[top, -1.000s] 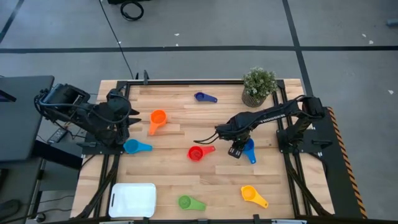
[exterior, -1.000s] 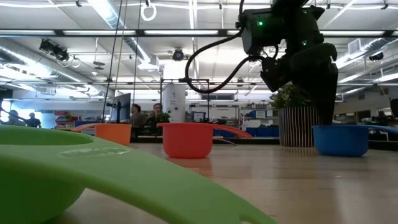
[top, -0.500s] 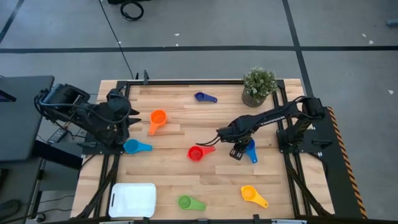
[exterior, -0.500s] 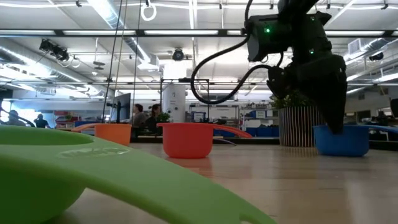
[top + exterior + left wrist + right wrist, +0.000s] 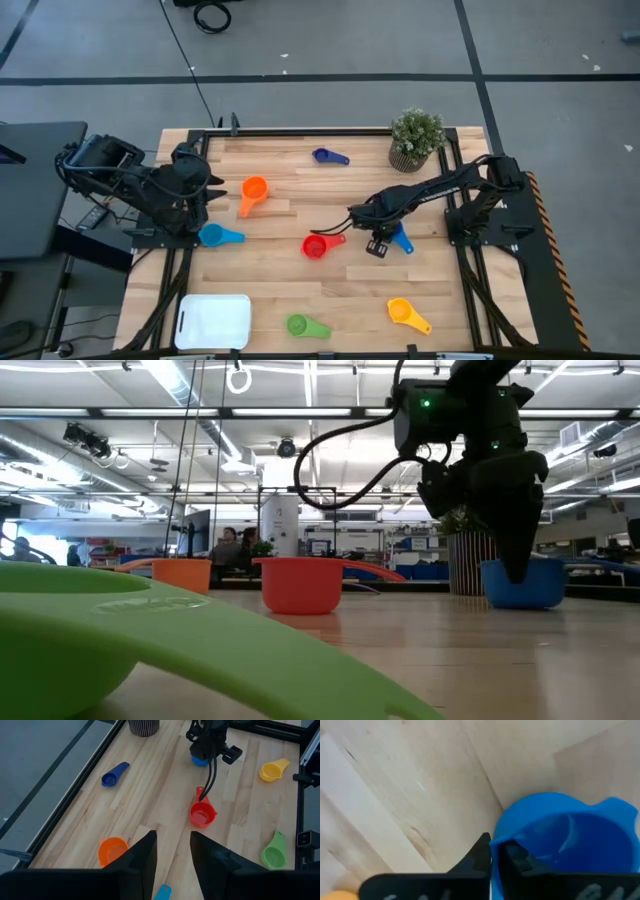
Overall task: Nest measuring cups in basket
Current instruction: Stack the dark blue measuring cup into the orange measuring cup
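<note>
My right gripper (image 5: pixel 378 243) is shut on a blue measuring cup (image 5: pixel 400 238) at the table's middle right, also in the low view (image 5: pixel 520 585). The red cup (image 5: pixel 316 246) stands just left of it. The orange (image 5: pixel 252 192), light blue (image 5: pixel 218 236), navy (image 5: pixel 328 156), green (image 5: pixel 304 326) and yellow (image 5: pixel 406 314) cups rest on their bases. The white basket (image 5: pixel 213 321) lies at the near left. My left gripper (image 5: pixel 172 855) is open and empty at the left edge. My right gripper holds the blue cup by its rim (image 5: pixel 496 851), on the side away from the handle. One finger (image 5: pixel 481 851) is outside the wall and one (image 5: pixel 516 857) is inside the bowl. The fingers come from above, pointing down. The cup sits upright, low at the table.
A potted plant (image 5: pixel 416 140) stands at the far right, behind the blue cup. The dark arm bases (image 5: pixel 480 215) flank the table. Bare wood lies between the red cup and the basket.
My right gripper has gone down onto the blue cup's rim. The cup has slid a little toward the table's left, and its handle has swung slightly.
</note>
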Robot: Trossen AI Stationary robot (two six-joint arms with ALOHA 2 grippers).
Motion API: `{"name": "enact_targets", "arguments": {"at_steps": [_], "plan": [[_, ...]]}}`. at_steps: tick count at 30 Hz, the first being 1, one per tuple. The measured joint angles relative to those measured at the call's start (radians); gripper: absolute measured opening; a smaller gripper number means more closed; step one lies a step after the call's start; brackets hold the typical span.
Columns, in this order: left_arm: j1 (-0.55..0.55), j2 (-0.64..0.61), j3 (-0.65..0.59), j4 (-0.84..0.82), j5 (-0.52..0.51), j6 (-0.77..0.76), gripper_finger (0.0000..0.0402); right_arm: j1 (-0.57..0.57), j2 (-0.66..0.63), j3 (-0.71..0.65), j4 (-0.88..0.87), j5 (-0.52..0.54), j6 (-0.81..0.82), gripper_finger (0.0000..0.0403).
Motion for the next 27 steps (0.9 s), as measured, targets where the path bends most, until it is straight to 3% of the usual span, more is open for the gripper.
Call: {"name": "enact_targets", "arguments": {"at_steps": [12, 22, 27], "plan": [[0.0, 0.0, 0.0, 0.001, -0.001, 0.084, 0.0126, -0.006, 0.008, 0.087, -0.037, 0.216, -0.005, 0.001], [0.002, 0.0, 0.0, 0.002, -0.032, 0.106, 0.0126, -0.102, 0.008, 0.353, -0.104, 0.205, -0.15, 0.001], [0.0, 0.0, 0.0, 0.003, -0.029, -0.013, 0.0126, -0.167, 0.008, 0.543, -0.256, 0.183, -0.187, 0.001]]}}
